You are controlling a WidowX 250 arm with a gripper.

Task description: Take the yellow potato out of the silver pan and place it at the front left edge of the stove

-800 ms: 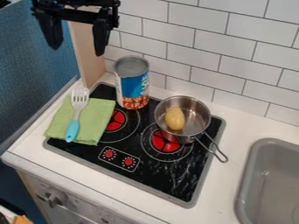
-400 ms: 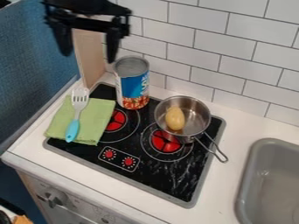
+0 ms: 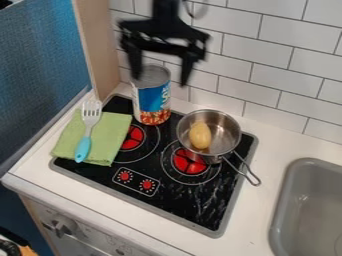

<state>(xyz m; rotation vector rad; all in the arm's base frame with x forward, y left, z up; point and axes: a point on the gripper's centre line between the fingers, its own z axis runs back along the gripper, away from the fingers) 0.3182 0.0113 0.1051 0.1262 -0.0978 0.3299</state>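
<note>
The black gripper (image 3: 160, 80) hangs from the top of the view, open and holding nothing, its two fingers wide apart in front of the upper part of the can. The can (image 3: 154, 104), blue and white with a red lower band, stands upright at the back left of the stove. To its right, a silver pot (image 3: 229, 131) with a wire handle holds a yellow-brown, potato-like oval (image 3: 200, 135). A green cloth (image 3: 110, 136) lies folded over the stove's left edge, and a spatula (image 3: 84, 146) with a turquoise handle rests on it.
The black stove top (image 3: 200, 199) has red burners and two red knobs. A grey sink (image 3: 284, 205) is set into the white counter (image 3: 65, 182) at the right. White wall tiles (image 3: 280, 65) rise behind, with a wooden panel (image 3: 97, 47) at the back left.
The gripper has moved right and down, from the upper left corner to in front of the can's top, staying open. The can, pot, cloth and spatula have kept their places.
</note>
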